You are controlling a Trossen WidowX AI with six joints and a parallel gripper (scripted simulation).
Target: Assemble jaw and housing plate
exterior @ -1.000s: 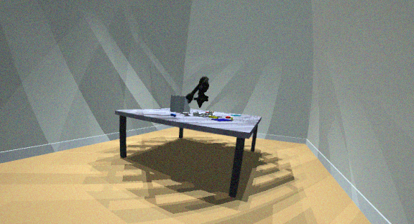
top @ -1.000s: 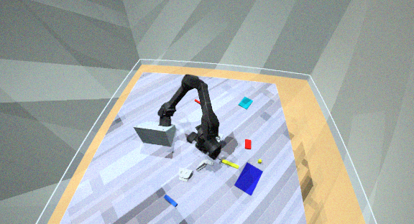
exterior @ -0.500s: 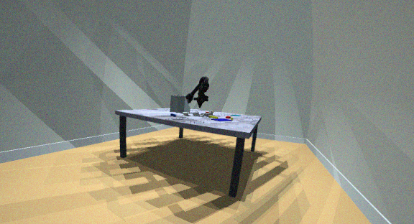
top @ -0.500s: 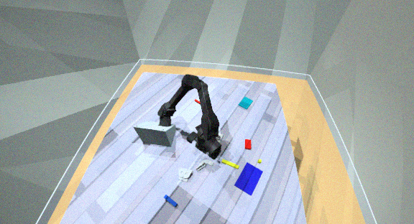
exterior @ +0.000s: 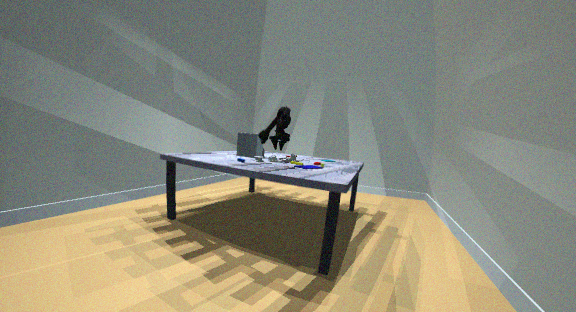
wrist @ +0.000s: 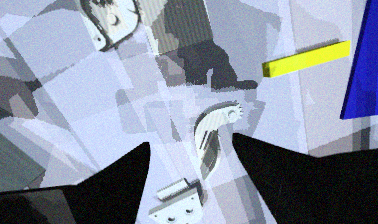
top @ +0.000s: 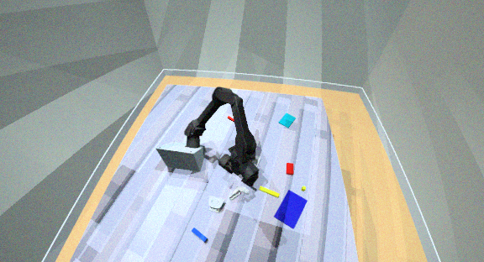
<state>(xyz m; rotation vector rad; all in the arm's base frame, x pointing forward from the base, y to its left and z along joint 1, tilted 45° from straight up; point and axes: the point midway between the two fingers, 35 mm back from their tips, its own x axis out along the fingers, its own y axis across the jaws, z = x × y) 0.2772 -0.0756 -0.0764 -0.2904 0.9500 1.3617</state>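
Observation:
My gripper [top: 253,186] [exterior: 278,147] [wrist: 192,142] is open and empty, its fingertips above the table. A white curved jaw with gear teeth [top: 239,194] [wrist: 216,120] lies below and between the fingers in the wrist view; whether it sits on a pin I cannot tell. A white part with two round holes [wrist: 179,209] and a raised bar [wrist: 172,190] lies at the lower edge of the wrist view, near the left finger. Another white rounded part [top: 216,204] [wrist: 125,30] lies farther off, cut by the wrist view's top edge. I cannot tell which is the housing plate.
A yellow bar [top: 269,191] [wrist: 307,59] and a blue plate [top: 291,209] [wrist: 372,75] lie to the right. A grey box [top: 181,159] [exterior: 248,145] stands left of the arm. A red block [top: 290,169], cyan plate [top: 287,120] and blue bar [top: 199,234] lie farther out.

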